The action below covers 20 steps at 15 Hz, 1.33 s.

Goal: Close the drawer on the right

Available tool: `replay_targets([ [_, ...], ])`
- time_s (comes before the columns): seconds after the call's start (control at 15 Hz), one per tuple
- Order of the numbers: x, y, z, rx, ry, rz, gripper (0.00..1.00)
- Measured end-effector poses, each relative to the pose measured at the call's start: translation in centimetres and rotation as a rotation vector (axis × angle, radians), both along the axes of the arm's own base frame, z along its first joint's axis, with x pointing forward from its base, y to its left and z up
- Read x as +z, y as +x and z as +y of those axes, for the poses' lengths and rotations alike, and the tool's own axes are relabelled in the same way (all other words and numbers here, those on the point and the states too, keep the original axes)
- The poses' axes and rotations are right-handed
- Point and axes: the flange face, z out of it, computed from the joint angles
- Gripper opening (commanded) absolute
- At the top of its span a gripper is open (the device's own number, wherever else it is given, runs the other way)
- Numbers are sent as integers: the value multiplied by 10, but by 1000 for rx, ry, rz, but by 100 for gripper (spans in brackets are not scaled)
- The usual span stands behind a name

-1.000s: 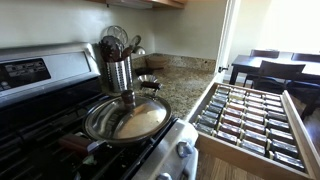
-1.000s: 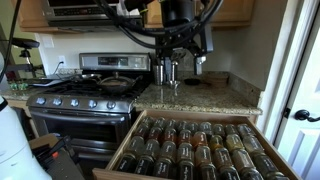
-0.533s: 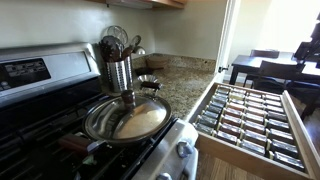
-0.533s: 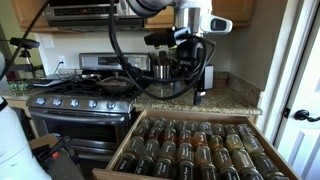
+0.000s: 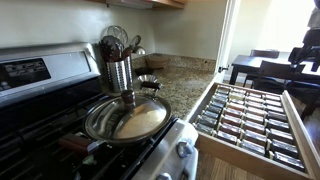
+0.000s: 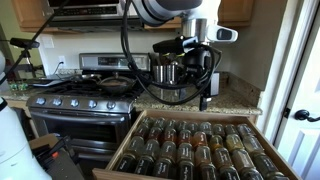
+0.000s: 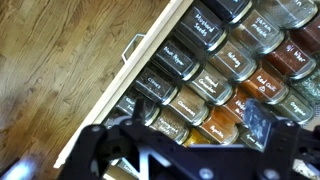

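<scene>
Drawer out, spice jars inside; front edge w/ handle over wood floor; jaws wide open.

A speckled stone tabletop runs between a steel stove and a white door, with wooden cabinets above on a pale wall. Beyond it, a dark dining table with chairs stands in bright daylight. The floor is brown wood planks.
</scene>
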Motion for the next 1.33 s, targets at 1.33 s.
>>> replay_targets([
  [1.33, -125, -3, -40, -363, 30, -40, 100],
])
